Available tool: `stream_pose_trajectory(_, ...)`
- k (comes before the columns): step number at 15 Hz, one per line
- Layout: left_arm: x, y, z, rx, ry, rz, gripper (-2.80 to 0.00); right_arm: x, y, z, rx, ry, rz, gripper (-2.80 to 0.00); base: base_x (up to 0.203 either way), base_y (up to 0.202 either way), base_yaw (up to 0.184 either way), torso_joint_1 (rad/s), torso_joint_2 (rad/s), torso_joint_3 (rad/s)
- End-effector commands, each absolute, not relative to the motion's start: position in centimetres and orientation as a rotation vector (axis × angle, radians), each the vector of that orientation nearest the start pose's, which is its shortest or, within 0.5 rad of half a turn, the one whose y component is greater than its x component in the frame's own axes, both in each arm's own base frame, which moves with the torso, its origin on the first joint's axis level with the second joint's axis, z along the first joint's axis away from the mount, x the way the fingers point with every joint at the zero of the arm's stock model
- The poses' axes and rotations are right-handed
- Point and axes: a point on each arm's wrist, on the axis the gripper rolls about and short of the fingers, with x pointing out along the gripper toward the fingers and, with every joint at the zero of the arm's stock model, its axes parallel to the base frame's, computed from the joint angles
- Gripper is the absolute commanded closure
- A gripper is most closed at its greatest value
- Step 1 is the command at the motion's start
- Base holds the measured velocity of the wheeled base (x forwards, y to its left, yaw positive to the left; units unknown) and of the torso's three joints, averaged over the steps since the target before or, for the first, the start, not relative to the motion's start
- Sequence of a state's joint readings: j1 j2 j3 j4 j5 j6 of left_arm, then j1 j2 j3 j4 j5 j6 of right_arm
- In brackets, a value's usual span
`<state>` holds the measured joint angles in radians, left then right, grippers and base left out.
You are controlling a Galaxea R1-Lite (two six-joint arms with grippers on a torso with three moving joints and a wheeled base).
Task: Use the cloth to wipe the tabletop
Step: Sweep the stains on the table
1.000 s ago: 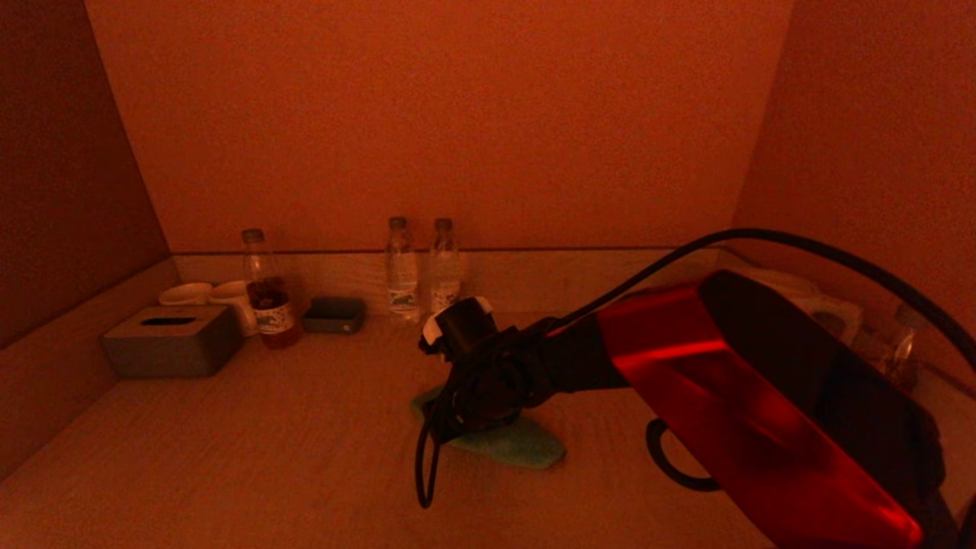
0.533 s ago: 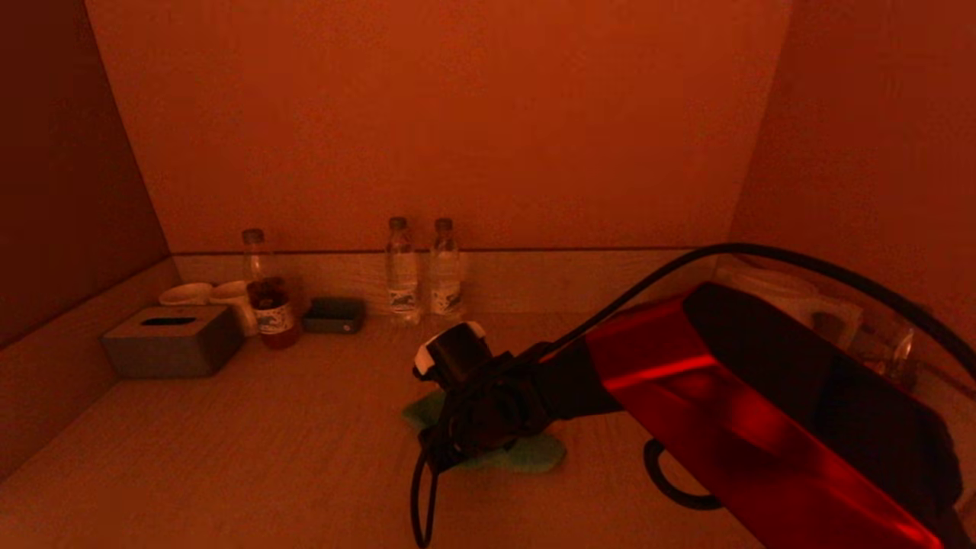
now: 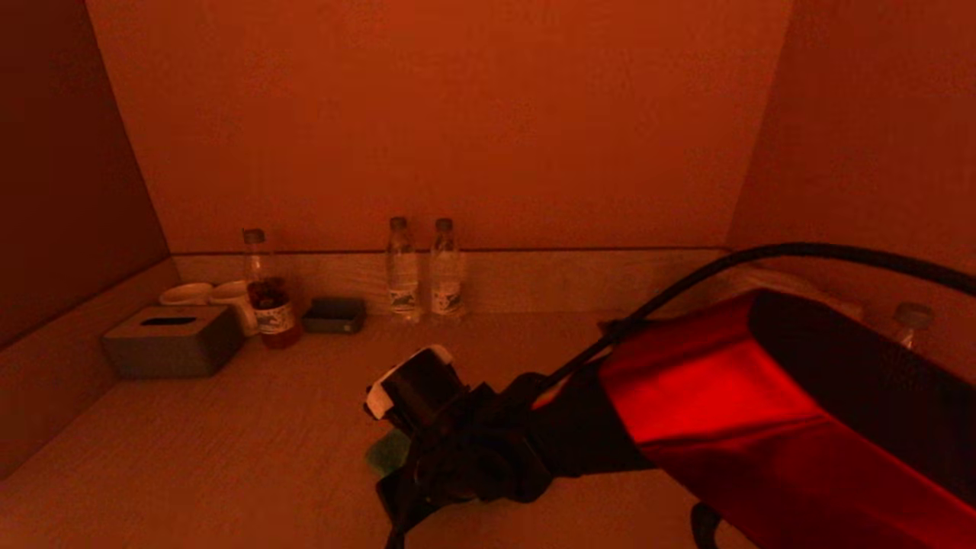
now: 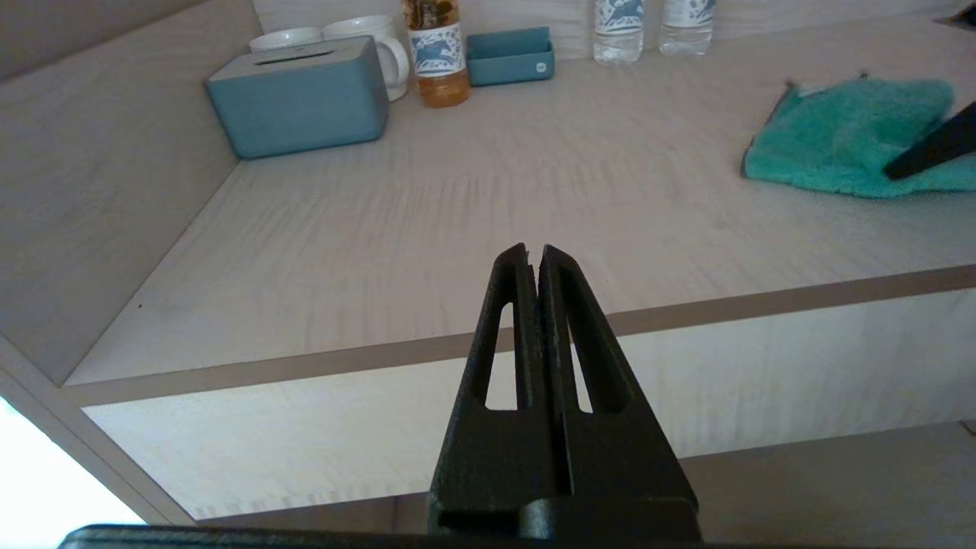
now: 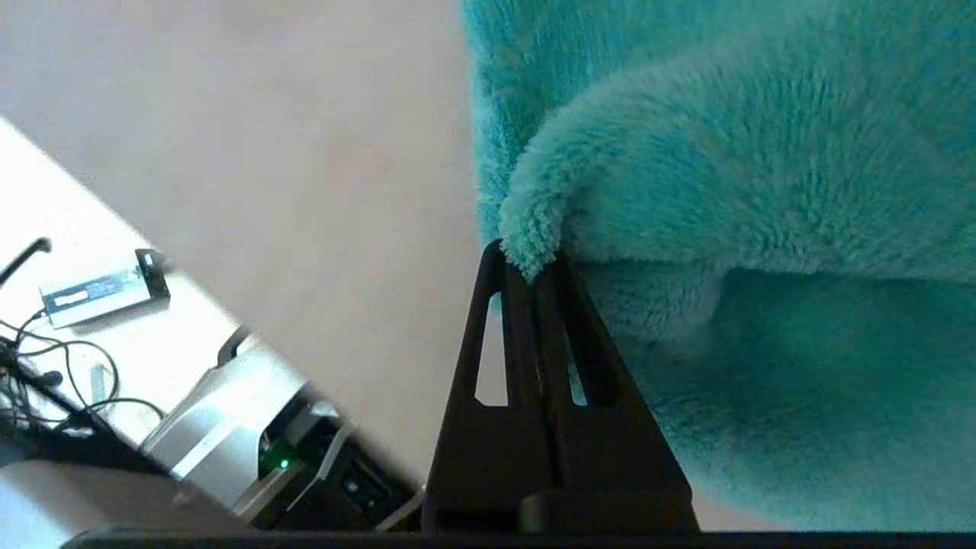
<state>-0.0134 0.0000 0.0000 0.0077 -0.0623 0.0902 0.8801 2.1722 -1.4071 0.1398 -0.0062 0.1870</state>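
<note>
Down on the bench (image 3: 229,457), head view first: the right gripper (image 3: 415,488) has dragged toward the near edge and a touch to the robot's left over the last second, and the cloth (image 3: 385,454) has come with it. Only a small green corner now peeks out beside the wrist, where a moment ago a broad patch lay showing behind the arm. That reads as a wiping stroke pulled toward the robot across the middle of the bench. Along the back rim stand the tissue box (image 3: 171,339), two cups (image 3: 206,297), a tea bottle (image 3: 263,290), a small tray (image 3: 334,314) and two water bottles (image 3: 423,267).

Over to the left wrist view: the left gripper (image 4: 531,255) hangs parked below and in front of the bench's front edge, fingers pressed together on nothing. The cloth lies off at the far side with a dark finger tip (image 4: 934,145) on it.

Right wrist view now: fingers clamped tight on a pinched fold of the fluffy cloth (image 5: 724,191), the rest bunched beneath, bare bench alongside. The left half looks untouched so far; more strokes seem needed.
</note>
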Motion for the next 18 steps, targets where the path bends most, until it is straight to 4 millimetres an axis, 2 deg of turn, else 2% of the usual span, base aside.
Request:
stream_pose_trajectory(1, -2.3, -0.1, 7.5, 0.09, 0.004, -0.077, 0.0, 25.5, 31.5, 11.5, -0.225, 0.88, 0.742, 0.0, 0.0, 0.0, 0.0, 0.0, 0.0, 0.0)
stream_pose_trajectory(2, -2.3, -0.1, 7.5, 0.09, 0.004, -0.077, 0.0, 25.7, 31.5, 12.3, -0.21, 0.844, 0.743, 0.0, 0.0, 0.0, 0.0, 0.0, 0.0, 0.0)
stream_pose_trajectory(5, -2.3, -0.1, 7.5, 0.09, 0.004, -0.077, 0.0, 26.3, 31.5, 12.5, -0.195, 0.82, 0.731, 0.0, 0.0, 0.0, 0.0, 0.0, 0.0, 0.0)
stream_pose_trajectory(6, -2.3, -0.1, 7.5, 0.09, 0.004, -0.077, 0.0, 27.3, 31.2, 12.6, -0.182, 0.805, 0.709, 0.0, 0.0, 0.0, 0.0, 0.0, 0.0, 0.0)
stream_pose_trajectory(7, -2.3, -0.1, 7.5, 0.09, 0.004, -0.077, 0.0, 29.3, 30.4, 12.9, -0.153, 0.782, 0.662, 0.0, 0.0, 0.0, 0.0, 0.0, 0.0, 0.0)
stream_pose_trajectory(8, -2.3, -0.1, 7.5, 0.09, 0.004, -0.077, 0.0, 30.0, 30.2, 12.8, -0.146, 0.773, 0.643, 0.0, 0.0, 0.0, 0.0, 0.0, 0.0, 0.0)
stream_pose_trajectory(10, -2.3, -0.1, 7.5, 0.09, 0.004, -0.077, 0.0, 33.1, 28.9, 12.2, -0.119, 0.766, 0.57, 0.0, 0.0, 0.0, 0.0, 0.0, 0.0, 0.0)
stream_pose_trajectory(13, -2.3, -0.1, 7.5, 0.09, 0.004, -0.077, 0.0, 35.3, 27.6, 11.5, -0.1, 0.767, 0.516, 0.0, 0.0, 0.0, 0.0, 0.0, 0.0, 0.0)
stream_pose_trajectory(17, -2.3, -0.1, 7.5, 0.09, 0.004, -0.077, 0.0, 35.3, 27.6, 11.5, -0.1, 0.767, 0.516, 0.0, 0.0, 0.0, 0.0, 0.0, 0.0, 0.0)
stream_pose_trajectory(18, -2.3, -0.1, 7.5, 0.09, 0.004, -0.077, 0.0, 35.7, 27.2, 10.9, -0.094, 0.784, 0.498, 0.0, 0.0, 0.0, 0.0, 0.0, 0.0, 0.0)
